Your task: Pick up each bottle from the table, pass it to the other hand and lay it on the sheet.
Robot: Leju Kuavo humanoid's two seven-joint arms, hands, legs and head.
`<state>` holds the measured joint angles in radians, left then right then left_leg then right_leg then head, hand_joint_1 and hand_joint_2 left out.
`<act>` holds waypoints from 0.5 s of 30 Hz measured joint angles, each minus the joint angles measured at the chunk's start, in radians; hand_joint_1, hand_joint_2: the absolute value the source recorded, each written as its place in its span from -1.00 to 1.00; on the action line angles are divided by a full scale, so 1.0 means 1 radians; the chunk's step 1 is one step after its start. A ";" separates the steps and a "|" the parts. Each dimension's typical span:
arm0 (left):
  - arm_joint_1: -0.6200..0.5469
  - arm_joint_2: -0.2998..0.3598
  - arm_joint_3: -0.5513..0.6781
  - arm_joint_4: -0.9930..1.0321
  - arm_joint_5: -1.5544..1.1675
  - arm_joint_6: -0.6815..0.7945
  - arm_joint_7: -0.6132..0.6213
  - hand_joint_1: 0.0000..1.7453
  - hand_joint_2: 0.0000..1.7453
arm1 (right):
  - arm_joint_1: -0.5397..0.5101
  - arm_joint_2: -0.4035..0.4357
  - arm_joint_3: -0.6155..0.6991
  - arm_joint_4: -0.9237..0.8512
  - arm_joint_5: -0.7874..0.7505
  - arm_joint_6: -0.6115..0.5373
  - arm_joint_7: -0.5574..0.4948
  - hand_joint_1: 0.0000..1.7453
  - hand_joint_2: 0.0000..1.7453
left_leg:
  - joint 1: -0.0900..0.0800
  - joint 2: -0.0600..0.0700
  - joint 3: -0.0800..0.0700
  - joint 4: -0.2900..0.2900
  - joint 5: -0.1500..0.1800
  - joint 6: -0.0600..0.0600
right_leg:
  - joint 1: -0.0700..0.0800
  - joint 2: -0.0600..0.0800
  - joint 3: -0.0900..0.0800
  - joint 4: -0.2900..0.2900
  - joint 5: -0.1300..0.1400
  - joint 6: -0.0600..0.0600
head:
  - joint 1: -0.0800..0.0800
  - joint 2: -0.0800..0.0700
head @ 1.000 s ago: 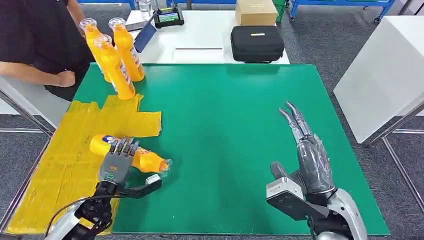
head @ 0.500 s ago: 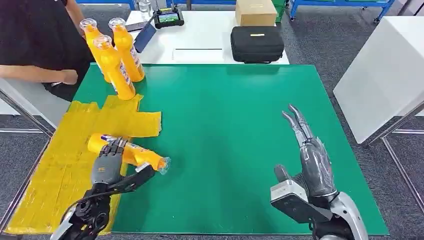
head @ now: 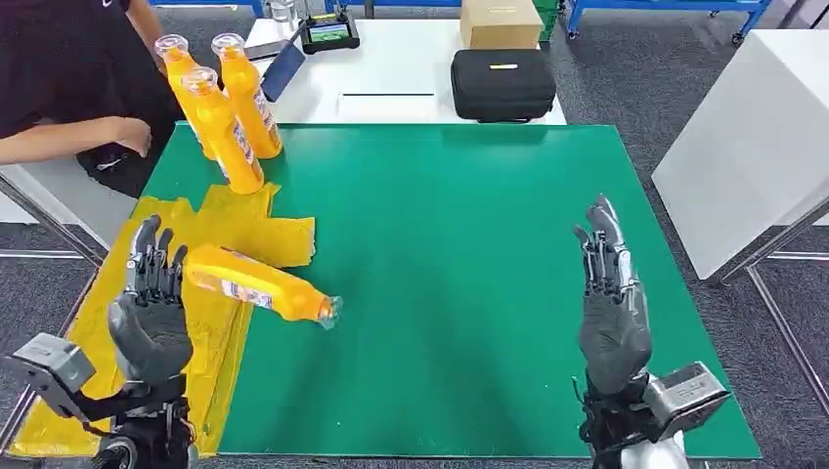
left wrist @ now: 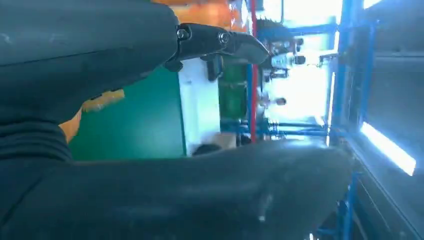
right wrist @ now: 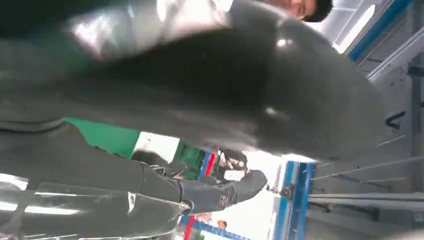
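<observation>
An orange bottle (head: 256, 283) lies on its side, its base on the yellow sheet (head: 93, 362) and its capped neck out over the green mat (head: 469, 244). My left hand (head: 149, 315) stands just left of the bottle's base, fingers spread and pointing away from me, holding nothing. In the left wrist view its thumb and a finger (left wrist: 220, 42) are apart, with orange beyond them. My right hand (head: 612, 303) is raised over the mat's right side, fingers straight and empty. Three more orange bottles (head: 233, 103) stand upright at the mat's far left corner.
A person sits at the far left, one hand (head: 129, 134) near the standing bottles. Beyond the mat a white table carries a black case (head: 502, 85), a cardboard box (head: 500, 21) and a small screen (head: 329, 33). Another white table (head: 753, 147) stands on the right.
My left hand let go of the lying bottle, drew back to the left and turned its fingers upward. The bottle shifted slightly. My right hand turned more upright.
</observation>
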<state>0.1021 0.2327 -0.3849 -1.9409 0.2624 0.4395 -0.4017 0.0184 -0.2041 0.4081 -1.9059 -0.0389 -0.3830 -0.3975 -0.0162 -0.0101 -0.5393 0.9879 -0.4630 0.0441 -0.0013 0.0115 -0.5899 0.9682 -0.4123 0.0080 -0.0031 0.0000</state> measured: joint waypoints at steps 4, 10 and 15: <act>0.003 -0.016 -0.028 -0.015 -0.015 -0.008 0.002 -1.00 -1.00 | -0.021 0.019 0.031 0.014 -0.002 0.000 0.011 -1.00 -1.00 | 0.000 0.000 0.000 0.000 0.000 0.000 | 0.000 0.000 0.000 0.000 0.000 0.000 | 0.000 0.000; -0.016 -0.036 -0.048 0.004 -0.124 0.010 0.045 -1.00 -1.00 | -0.063 0.025 0.083 0.035 0.069 0.013 0.046 -1.00 -1.00 | 0.000 0.000 0.000 0.000 0.000 0.000 | 0.000 0.000 -0.001 0.000 0.000 0.000 | 0.000 0.000; -0.018 -0.050 -0.051 0.021 -0.128 0.011 0.047 -1.00 -1.00 | -0.076 0.028 0.095 0.051 0.072 0.017 0.054 -1.00 -1.00 | 0.000 0.000 0.000 0.000 0.000 0.000 | 0.000 0.000 -0.001 0.000 0.000 0.000 | 0.000 0.000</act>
<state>0.0837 0.1831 -0.4357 -1.9200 0.1343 0.4509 -0.3544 -0.0579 -0.1762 0.5035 -1.8548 0.0328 -0.3658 -0.3433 -0.0162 -0.0102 -0.5398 0.9879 -0.4629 0.0441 -0.0014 0.0115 -0.5904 0.9684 -0.4123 0.0081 -0.0027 0.0000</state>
